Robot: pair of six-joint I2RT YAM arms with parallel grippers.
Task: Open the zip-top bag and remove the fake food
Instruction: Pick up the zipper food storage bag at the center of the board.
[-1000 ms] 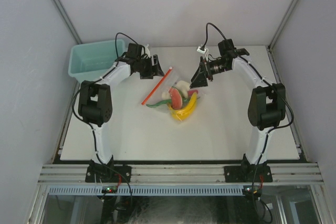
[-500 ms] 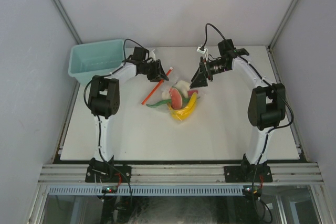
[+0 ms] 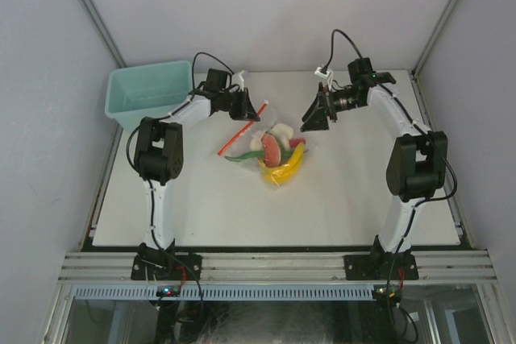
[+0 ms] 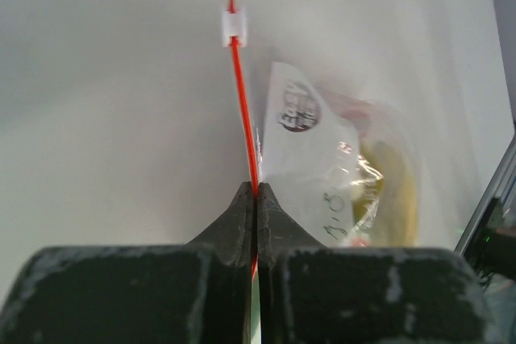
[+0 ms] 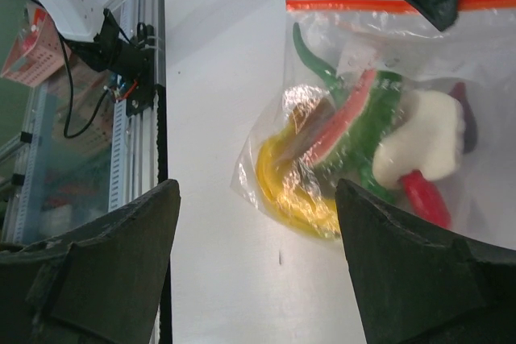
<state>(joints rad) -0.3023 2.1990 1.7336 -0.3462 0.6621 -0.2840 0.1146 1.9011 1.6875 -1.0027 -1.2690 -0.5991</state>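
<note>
The zip-top bag (image 3: 274, 147) lies mid-table, clear and crinkly, with the fake food inside: a yellow banana (image 5: 294, 199), a red and green piece (image 5: 343, 118), a whitish piece (image 5: 423, 147). Its red zip strip (image 4: 239, 94) runs away from my left gripper (image 4: 255, 192), which is shut on the strip nearer its far end. A white slider tab (image 4: 234, 26) sits at the far end, and a white label patch (image 4: 302, 138) lies beside the strip. My right gripper (image 5: 258, 187) hovers open to the right of the bag's far end, touching nothing. From above, the left gripper (image 3: 246, 109) and right gripper (image 3: 314, 118) flank the bag's far end.
A teal bin (image 3: 145, 93) stands at the table's far left corner, behind the left arm. Aluminium frame rails (image 3: 274, 267) run along the near edge. White walls close in the back and both sides.
My left gripper moved right to the zip strip and shut on it. The right arm drew back slightly to the right, jaws still open. The bag shifted a little.
</note>
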